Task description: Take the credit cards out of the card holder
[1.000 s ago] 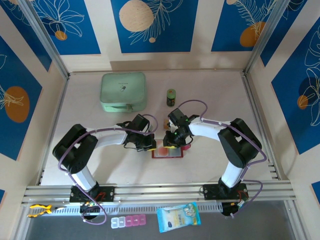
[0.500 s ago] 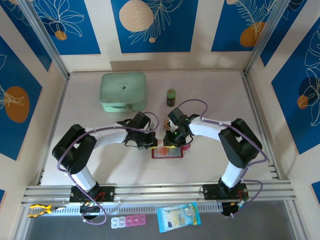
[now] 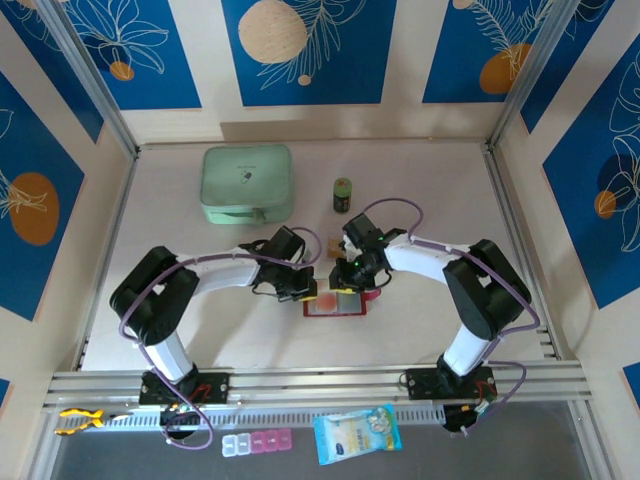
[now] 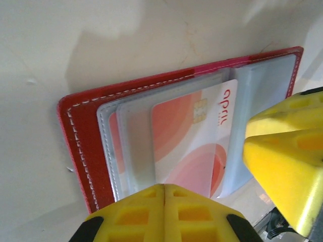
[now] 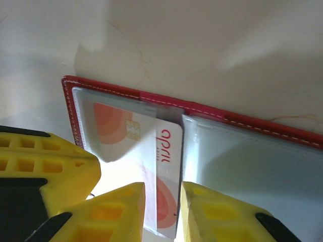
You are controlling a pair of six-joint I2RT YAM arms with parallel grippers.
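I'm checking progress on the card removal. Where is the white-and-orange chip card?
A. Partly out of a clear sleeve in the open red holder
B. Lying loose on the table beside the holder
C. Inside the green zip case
A: in the right wrist view the card has its chip end under a clear sleeve of the open card holder, and its printed end is bare.

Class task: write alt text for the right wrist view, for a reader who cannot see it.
An open red card holder lies on a table, a whitish card with orange circles and a chip partly out of its clear sleeve. The right end effector's parted fingers straddle the card's near end; the shut left end effector sits at lower left.
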